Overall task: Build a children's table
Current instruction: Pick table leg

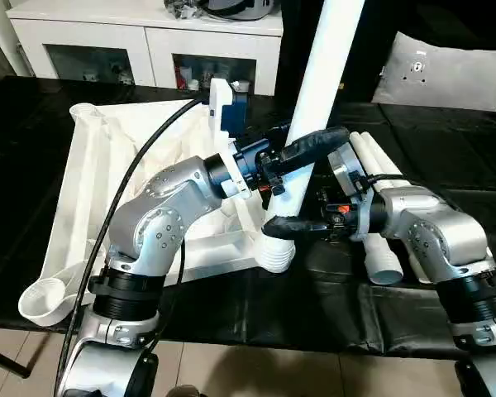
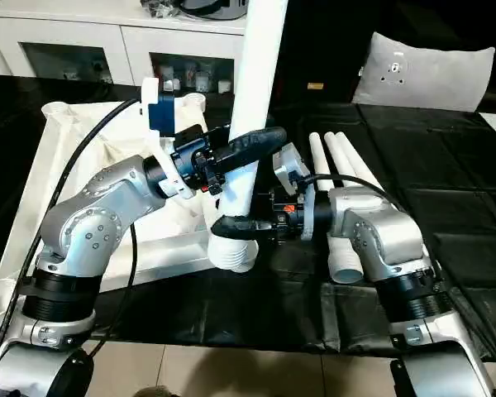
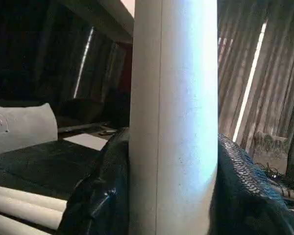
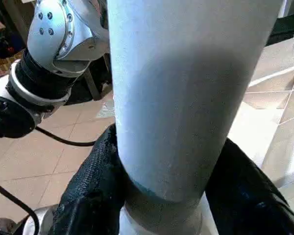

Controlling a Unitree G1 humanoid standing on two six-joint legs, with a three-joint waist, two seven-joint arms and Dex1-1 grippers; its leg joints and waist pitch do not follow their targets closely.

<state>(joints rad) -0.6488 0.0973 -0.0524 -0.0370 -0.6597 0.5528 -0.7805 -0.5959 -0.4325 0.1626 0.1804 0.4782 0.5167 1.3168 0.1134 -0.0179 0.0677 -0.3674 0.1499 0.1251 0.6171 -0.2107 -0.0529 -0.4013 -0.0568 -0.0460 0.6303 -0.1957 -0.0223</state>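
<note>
My left gripper (image 1: pixel 302 153) clasps the leg (image 1: pixel 318 91) mid-frame, and my right gripper (image 1: pixel 293 225) clamps it just above the ribbed end at the top's (image 1: pixel 91 165) near corner socket, centre-low in the frame. If the leg tilts, its end may cross-thread or skid off; uneven squeeze could twist it.

Table top (image 1: pixel 91 178): left half of the frame, on the black bench (image 1: pixel 446 157).
Standing leg (image 1: pixel 314 107): centre, upright in the top's near-right corner socket.
Spare legs (image 1: pixel 379 178): right of centre, flat on the bench.
Cabinet (image 1: pixel 149 41): upper left, behind.
</note>
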